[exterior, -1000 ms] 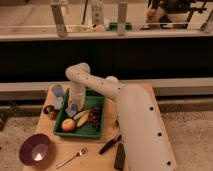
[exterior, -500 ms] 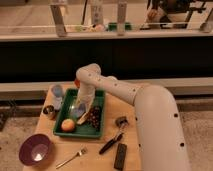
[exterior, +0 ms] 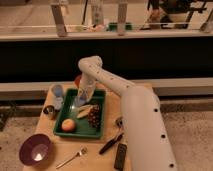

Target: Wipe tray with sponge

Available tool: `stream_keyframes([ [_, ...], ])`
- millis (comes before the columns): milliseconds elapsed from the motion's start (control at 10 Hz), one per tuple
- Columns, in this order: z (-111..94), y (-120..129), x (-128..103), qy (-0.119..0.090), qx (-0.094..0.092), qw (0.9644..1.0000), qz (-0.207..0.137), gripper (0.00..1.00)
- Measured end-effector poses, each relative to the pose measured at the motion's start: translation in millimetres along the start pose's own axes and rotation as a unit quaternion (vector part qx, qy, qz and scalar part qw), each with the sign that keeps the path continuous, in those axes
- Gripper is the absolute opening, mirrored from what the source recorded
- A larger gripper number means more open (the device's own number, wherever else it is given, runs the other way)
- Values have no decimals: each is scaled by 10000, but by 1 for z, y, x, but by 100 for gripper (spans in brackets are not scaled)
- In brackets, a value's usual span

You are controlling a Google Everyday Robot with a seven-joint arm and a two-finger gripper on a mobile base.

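The green tray lies on the left half of the wooden table, holding an orange, dark grapes and a pale yellow piece of fruit. My gripper points down into the tray's far left part. It is shut on the sponge, a small pale blue-grey block pressed at the tray floor. The white arm reaches in from the lower right and leaves the tray's far right corner in view.
A light blue cup and a metal can stand just left of the tray. A purple bowl sits at the front left, and a fork, a black-handled tool and a black remote lie in front.
The gripper with the sponge has swept from the tray's left edge by the cup to the right, then settled slightly back over the far part of the tray.
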Motion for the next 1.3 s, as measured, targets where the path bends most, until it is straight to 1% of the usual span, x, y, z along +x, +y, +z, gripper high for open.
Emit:
stream_keyframes([
  [100, 1, -6, 3, 10, 21, 10000, -5, 0],
  [200, 2, -15, 3, 22, 63, 9999, -85, 0],
  [400, 9, -21, -9, -34, 98, 9995, -295, 0],
  [600, 18, -23, -20, -94, 65, 9989, -449, 0],
  [800, 26, -18, -26, -102, -20, 9985, -535, 0],
  [900, 29, -15, -27, -104, -46, 9984, -545, 0],
  [1300, 28, -15, -27, -105, -50, 9984, -550, 0],
])
